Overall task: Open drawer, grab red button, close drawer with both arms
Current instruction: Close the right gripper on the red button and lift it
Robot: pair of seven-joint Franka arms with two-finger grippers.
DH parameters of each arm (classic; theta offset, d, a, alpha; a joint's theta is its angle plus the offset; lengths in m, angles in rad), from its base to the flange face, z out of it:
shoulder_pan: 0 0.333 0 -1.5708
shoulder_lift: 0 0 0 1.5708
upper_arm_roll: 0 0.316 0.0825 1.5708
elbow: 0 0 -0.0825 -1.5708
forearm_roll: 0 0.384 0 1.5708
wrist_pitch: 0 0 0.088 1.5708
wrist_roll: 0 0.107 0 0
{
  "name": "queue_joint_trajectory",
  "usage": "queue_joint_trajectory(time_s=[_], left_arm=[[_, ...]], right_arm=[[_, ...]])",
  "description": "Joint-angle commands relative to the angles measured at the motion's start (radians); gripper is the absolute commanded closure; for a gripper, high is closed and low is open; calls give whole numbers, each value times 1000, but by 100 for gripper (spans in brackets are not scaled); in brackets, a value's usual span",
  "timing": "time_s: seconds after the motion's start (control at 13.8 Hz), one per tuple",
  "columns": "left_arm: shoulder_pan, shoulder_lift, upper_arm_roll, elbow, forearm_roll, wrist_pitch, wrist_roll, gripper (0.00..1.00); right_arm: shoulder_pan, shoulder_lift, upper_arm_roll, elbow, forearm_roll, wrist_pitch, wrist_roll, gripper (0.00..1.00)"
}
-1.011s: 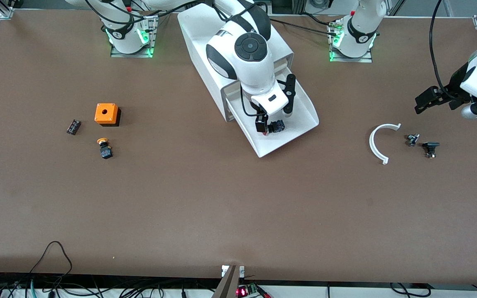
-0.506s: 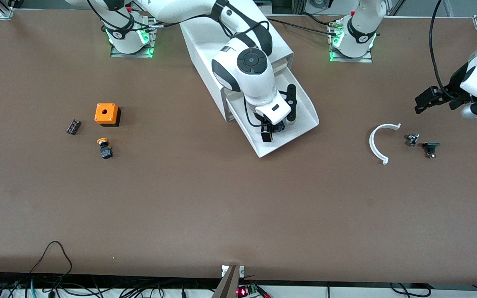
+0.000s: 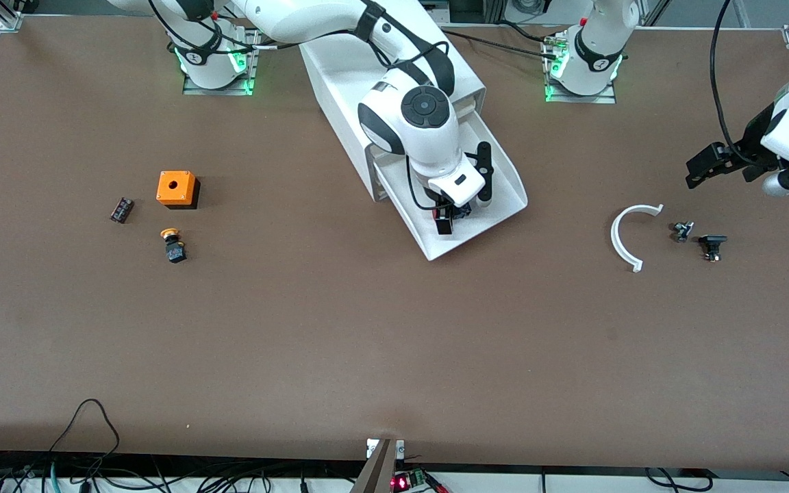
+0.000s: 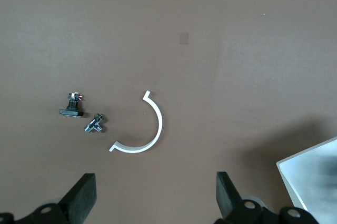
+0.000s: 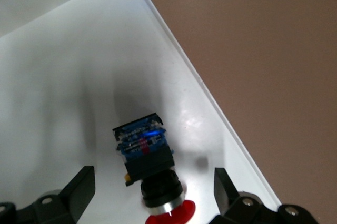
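Right wrist view: red-capped, dark-bodied button (image 5: 149, 171) lies in the open drawer (image 5: 63, 77), between the right gripper's (image 5: 150, 195) spread fingers. Left gripper (image 4: 152, 203) waits open near the desk's edge.

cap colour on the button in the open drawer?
Red; the button shows it best in the right wrist view, lying in the drawer.

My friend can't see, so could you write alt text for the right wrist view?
A red-capped button lies in a white drawer, between the open right gripper fingers. Brown table shows past the drawer's edge.
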Motion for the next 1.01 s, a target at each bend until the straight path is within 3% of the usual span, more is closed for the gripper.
queue_joint_trajectory(time_s=[0.0,0.14,0.29,0.58,0.94], left_arm=[[-5,16,-8,31,15,-15,4,0],[-5,16,-8,31,15,-16,4,0],[-5,16,-8,33,14,-16,4,0],[-29,16,-5,33,17,-16,3,0],[-43,14,-5,33,21,-15,3,0]], right_arm=[[17,16,-19,33,2,-27,-35,5],[15,16,-19,33,-4,-41,-66,31],[17,16,-19,33,-12,-41,-80,45],[28,16,-19,33,-13,-41,-76,60],[38,-10,-16,34,-2,-43,-63,67]])
